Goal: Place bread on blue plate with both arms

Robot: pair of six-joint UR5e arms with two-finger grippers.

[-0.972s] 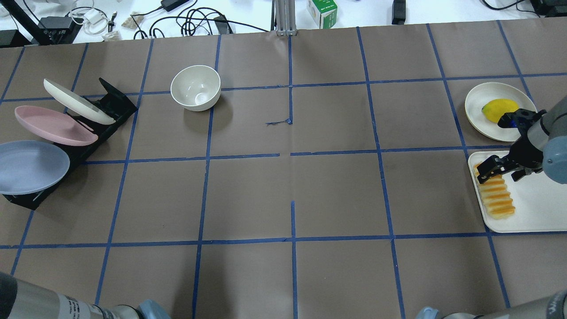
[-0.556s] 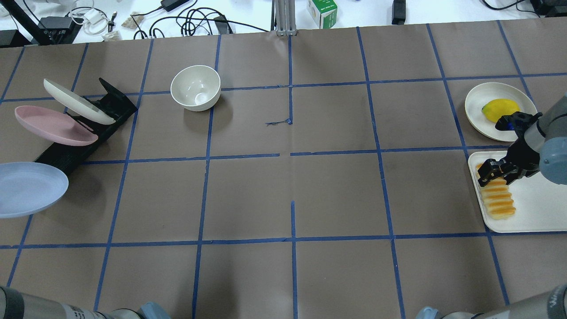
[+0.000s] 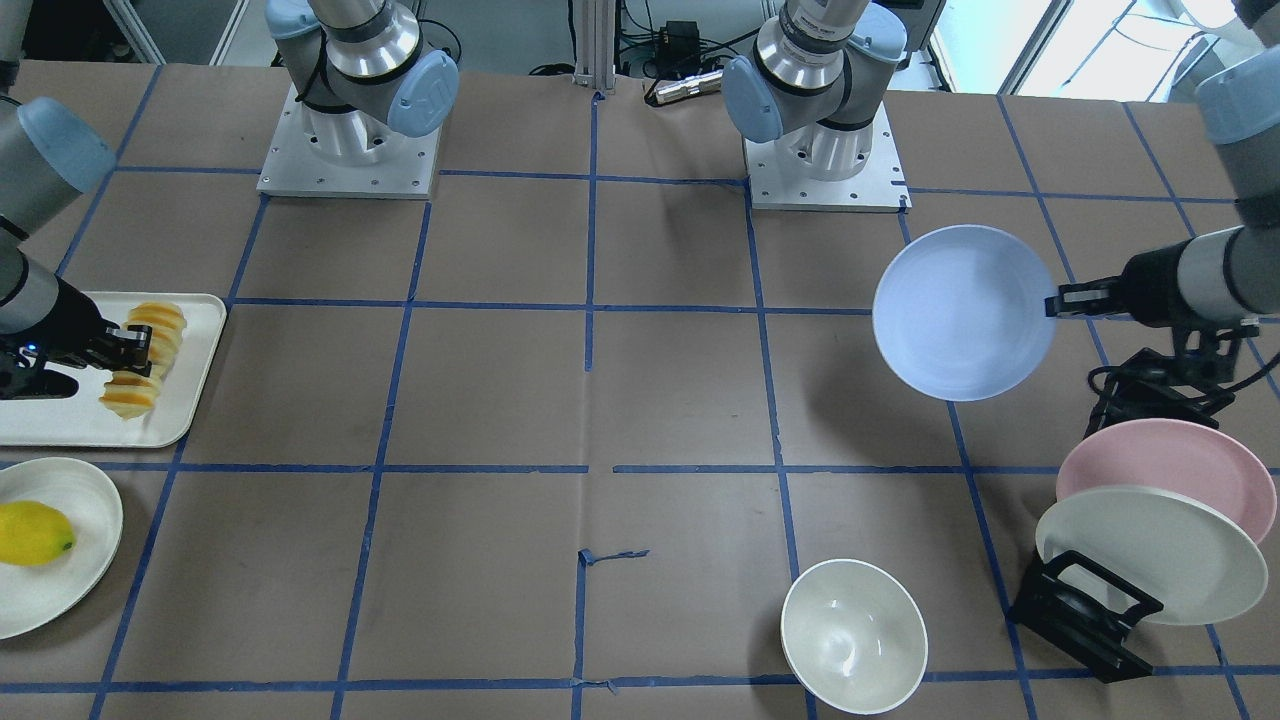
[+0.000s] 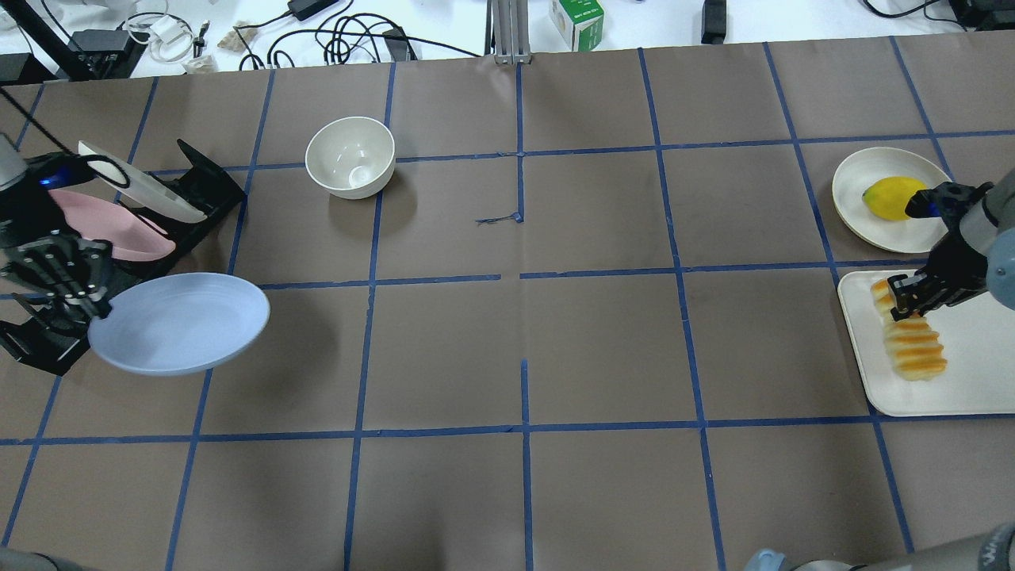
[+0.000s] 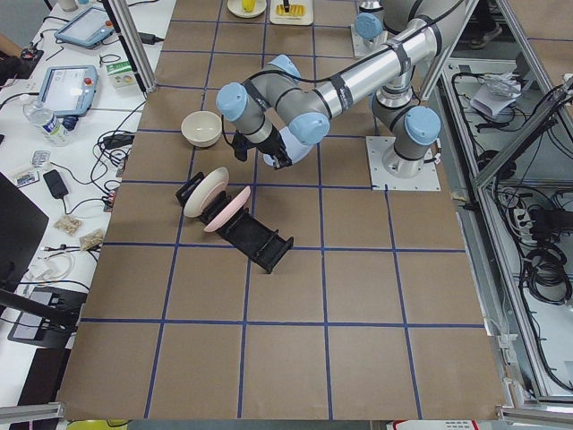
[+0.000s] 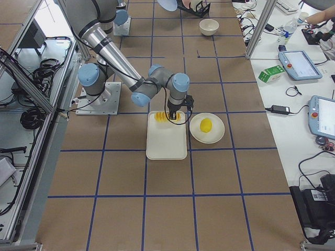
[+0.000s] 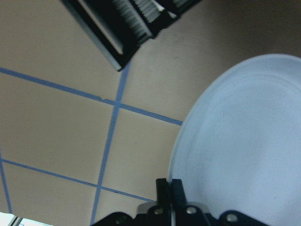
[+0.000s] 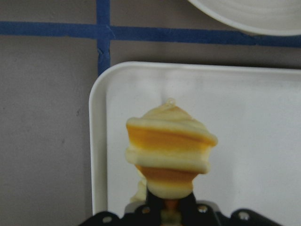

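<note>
now, at the left edge of the overhead view, the left gripper [image 4: 93, 311] is pinching the rim of the blue plate [image 4: 186, 323], jaws closed on the edge. it is holding the plate in the air, clearly tilted, over the brown table [image 4: 523, 317], just below and right of the black rack [image 4: 206, 190]. the pink plate [image 4: 83, 208] and a cream plate [image 4: 158, 194] are leaning in that rack. at the right edge, the right gripper [image 4: 906, 308] is clamping the bread [image 4: 918, 353] across its middle over the white tray [image 4: 967, 373]; whether the loaf is clearing the tray is unclear. a lemon [image 4: 888, 198] is lying on a small dish [image 4: 860, 170] above the tray.
</note>
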